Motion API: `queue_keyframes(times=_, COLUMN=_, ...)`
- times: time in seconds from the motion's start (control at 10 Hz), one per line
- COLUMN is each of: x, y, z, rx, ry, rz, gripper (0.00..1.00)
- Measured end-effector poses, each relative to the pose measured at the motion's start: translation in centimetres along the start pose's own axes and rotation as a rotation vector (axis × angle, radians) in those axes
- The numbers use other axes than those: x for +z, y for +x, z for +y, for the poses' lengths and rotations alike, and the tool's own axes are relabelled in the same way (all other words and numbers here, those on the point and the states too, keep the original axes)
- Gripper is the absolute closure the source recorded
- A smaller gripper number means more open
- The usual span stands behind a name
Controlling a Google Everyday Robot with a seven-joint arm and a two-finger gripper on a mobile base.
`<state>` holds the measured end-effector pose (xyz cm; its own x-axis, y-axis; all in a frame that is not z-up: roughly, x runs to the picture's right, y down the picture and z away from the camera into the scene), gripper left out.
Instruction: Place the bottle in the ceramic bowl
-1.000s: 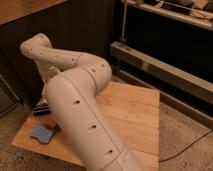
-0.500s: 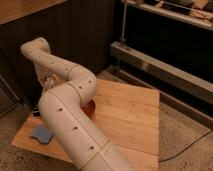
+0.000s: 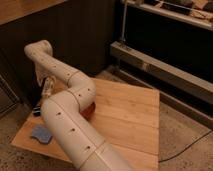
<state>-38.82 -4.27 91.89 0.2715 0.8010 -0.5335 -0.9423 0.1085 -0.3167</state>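
My white arm runs from the bottom middle up over the wooden table (image 3: 130, 115) and bends back down at the far left. The gripper (image 3: 47, 91) hangs there, low over the table's far left corner. A small pale slim thing (image 3: 48, 85) shows at the gripper; I cannot tell whether it is part of the gripper itself or the bottle, nor whether the bottle is held. The red-orange ceramic bowl (image 3: 89, 110) sits near the table's middle, mostly hidden behind my arm, to the right of the gripper.
A blue object (image 3: 41, 133) lies at the table's front left. A small dark object (image 3: 36, 111) sits near the left edge. A dark wall is behind the table and a metal rack (image 3: 160, 67) stands to the right. A cable (image 3: 192, 142) lies on the floor.
The arm is still folded back and to the left; the wrist and gripper have shifted a little and come lower, and still hang over the far left corner. A sliver of the red-orange bowl has come into view beside the arm.
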Motion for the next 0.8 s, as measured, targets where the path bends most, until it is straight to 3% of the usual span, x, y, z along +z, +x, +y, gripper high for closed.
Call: queue_keyframes(times=0.8, x=3.0, y=1.2, z=1.3, rx=-0.045, ry=0.062, rz=0.031, gripper=0.35)
